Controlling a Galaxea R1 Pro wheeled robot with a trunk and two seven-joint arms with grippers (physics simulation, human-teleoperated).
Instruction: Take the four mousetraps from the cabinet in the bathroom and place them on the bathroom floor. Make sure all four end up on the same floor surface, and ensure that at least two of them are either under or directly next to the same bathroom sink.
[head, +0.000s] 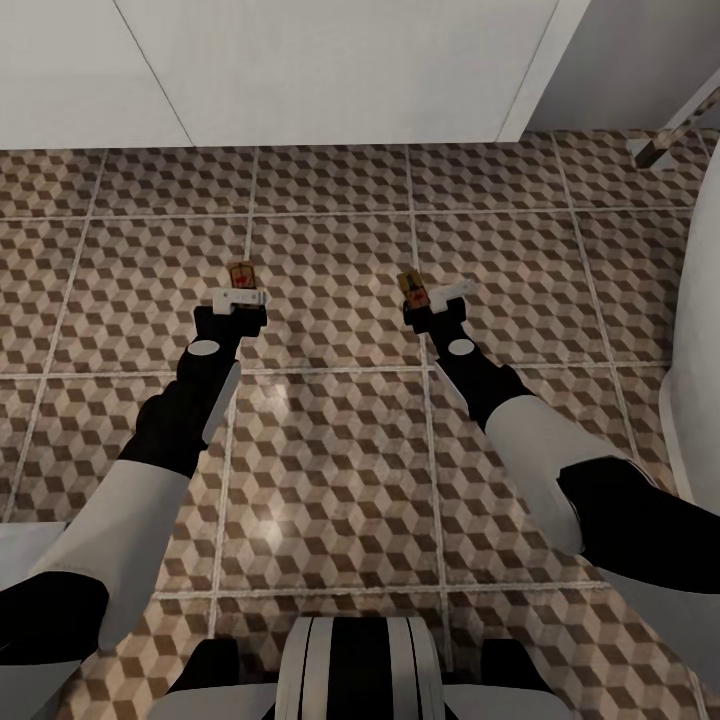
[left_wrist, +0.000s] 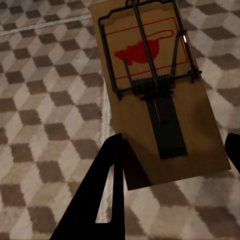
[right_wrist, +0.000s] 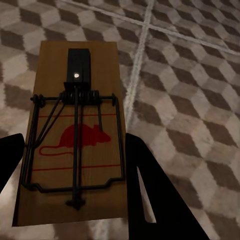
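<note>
Traps are riding one in each end effector, and I am holding both arms stretched forward over the bathroom floor (head: 330, 450). In the head view, the left end effector (head: 238, 298) is sitting at about eleven o'clock from the picture's centre, with the left mousetrap (head: 241, 274) poking out past its tips. The right end effector (head: 432, 300) is at about one o'clock, carrying the right mousetrap (head: 413, 288) the same way. The wrist views are showing why the grip looks as it does: each pair of dark fingers is closing on the two long edges of its board, so the black spring wire and the red mouse mark are staying face-up and untouched. The left one (left_wrist: 170, 165) is pinching near the plain end of its board; the right one (right_wrist: 75, 190) is pinching alongside the mark. I am judging both boards to be hanging above the tiles rather than lying on them, though the pictures are not settling that. A white panel (head: 330, 70) is running across at twelve o'clock. I cannot make out a basin from here, so I am judging that I need to confirm the sink's position before letting go.
</note>
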